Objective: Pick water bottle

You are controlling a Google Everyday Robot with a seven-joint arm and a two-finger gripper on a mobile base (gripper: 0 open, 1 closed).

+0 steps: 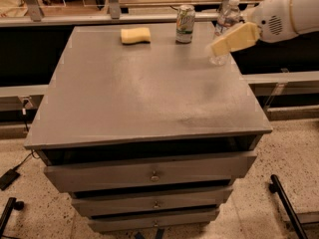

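The water bottle [227,15] is a tall clear plastic bottle with a white cap. It stands upright near the far right corner of the grey cabinet top [144,88]. My gripper [222,45], tan on a white arm [286,11], reaches in from the right. It crosses in front of the bottle's middle and leaves much of the label showing above it. The bottle's clear base [218,59] shows below the gripper and rests on the top.
A green-and-silver drink can [185,24] stands left of the bottle. A yellow sponge [135,35] lies at the far left-centre. The cabinet has several drawers [152,173] in front. A rail [99,19] runs behind it. Black legs [286,203] stand on the floor at right.
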